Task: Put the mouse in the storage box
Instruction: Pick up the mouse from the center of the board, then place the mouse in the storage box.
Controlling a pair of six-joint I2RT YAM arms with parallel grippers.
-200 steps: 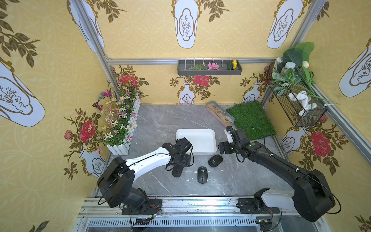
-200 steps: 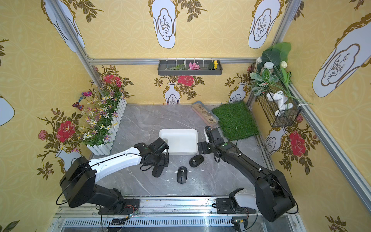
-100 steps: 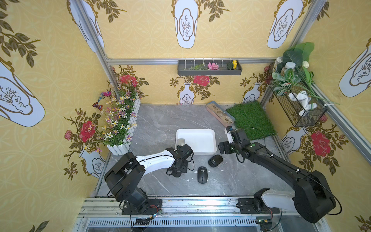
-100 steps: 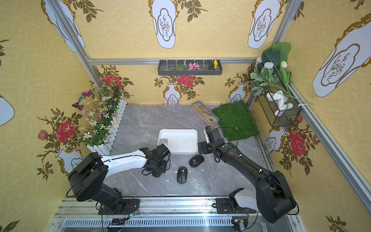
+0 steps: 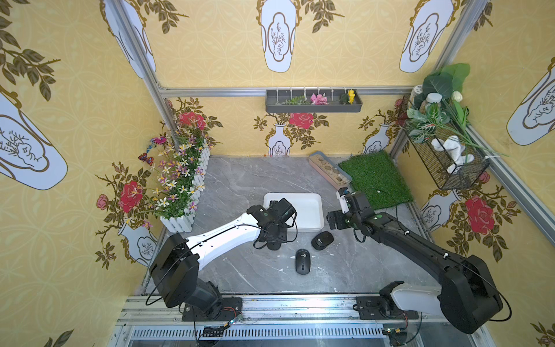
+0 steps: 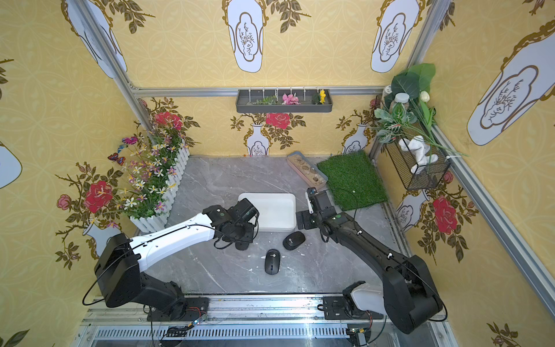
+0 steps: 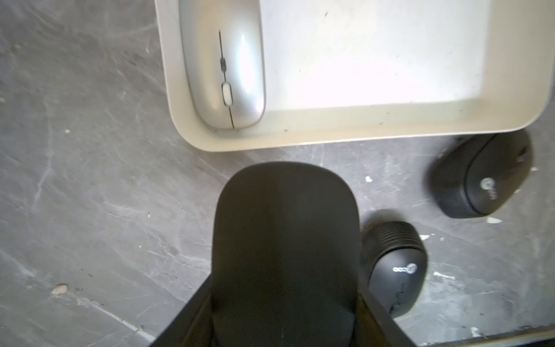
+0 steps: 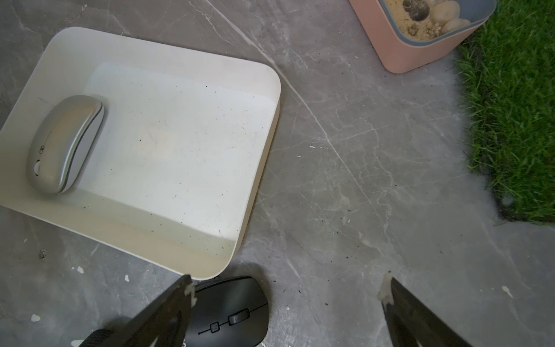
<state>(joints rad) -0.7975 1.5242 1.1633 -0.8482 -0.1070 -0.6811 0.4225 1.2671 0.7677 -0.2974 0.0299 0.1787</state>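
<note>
Beside the near rim of the shallow white plastic storage box [image 7: 300,135], the left tool [image 7: 285,303] is clamped on a smooth, matte black mouse [image 7: 285,228] with a rounded back, outside the box. A glossy silver mouse [image 7: 222,66] lies inside, tucked by one rounded corner. The right tool [image 8: 286,290] gapes wide above the grey, veined marble worktop [image 8: 360,180].

The storage box [image 8: 180,150] is white with dark specks. Silver mouse [image 8: 64,144]; smooth mouse [image 7: 285,240] black; ribbed mouse [image 7: 393,264] black with a white logo. Desk [image 5: 240,180] grey, pale-veined; mat [image 5: 375,180] green; tray [image 8: 399,54] pink; wallpaper [image 5: 210,45] yellow with red roses [image 5: 301,119].
</note>
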